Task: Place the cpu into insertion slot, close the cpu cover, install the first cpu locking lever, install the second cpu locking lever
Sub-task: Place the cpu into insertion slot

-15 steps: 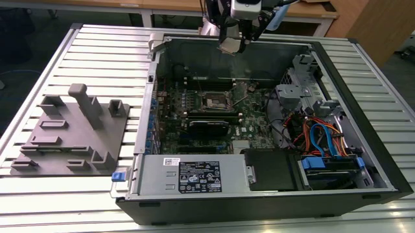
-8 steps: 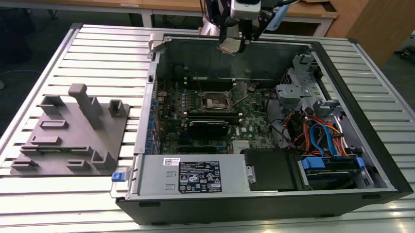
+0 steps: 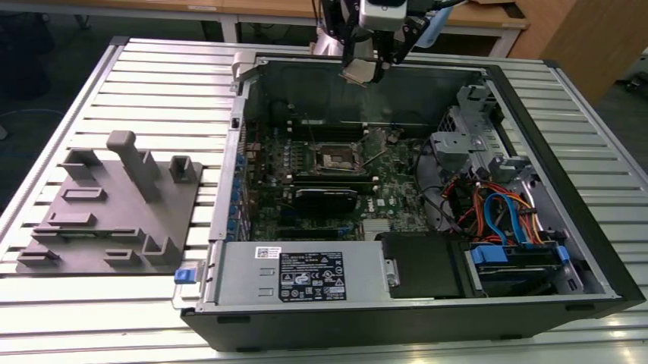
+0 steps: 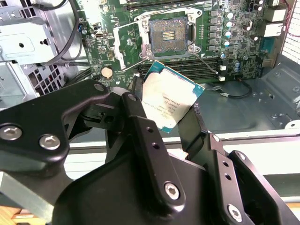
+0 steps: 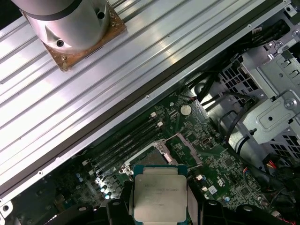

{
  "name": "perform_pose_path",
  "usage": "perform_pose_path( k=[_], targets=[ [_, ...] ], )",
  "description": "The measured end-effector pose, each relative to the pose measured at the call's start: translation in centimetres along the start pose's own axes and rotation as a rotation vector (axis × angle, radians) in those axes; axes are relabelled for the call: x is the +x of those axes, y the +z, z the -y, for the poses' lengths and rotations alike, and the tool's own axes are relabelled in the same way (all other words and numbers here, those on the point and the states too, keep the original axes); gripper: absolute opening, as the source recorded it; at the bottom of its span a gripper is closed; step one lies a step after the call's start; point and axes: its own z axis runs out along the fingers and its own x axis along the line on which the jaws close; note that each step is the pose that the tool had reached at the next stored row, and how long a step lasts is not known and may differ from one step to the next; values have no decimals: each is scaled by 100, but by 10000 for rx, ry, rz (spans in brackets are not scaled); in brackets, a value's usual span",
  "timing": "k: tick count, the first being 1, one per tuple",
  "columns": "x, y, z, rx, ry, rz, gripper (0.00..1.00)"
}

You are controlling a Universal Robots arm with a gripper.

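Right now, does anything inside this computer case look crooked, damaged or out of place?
Nothing stands out. The gripper holds the cpu above the motherboard, and the insertion slot sits empty, undamaged as far as shows.

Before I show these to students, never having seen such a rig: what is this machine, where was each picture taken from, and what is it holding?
It is one robot arm with a gripper. The exterior view looks from off the arm at an open computer case on a slatted metal table, with a grey fixture plate at the exterior view's left. Both wrist views ride on the arm and look into the case. The gripper is shut on the cpu, held above the board, apart from the insertion slot, which holds no chip.
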Motion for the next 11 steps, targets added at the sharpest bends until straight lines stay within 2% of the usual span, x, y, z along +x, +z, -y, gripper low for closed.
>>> perform_pose_path(
  k=[11],
  targets=[
    [0,0,0,-2,110,9,54]
  ],
)
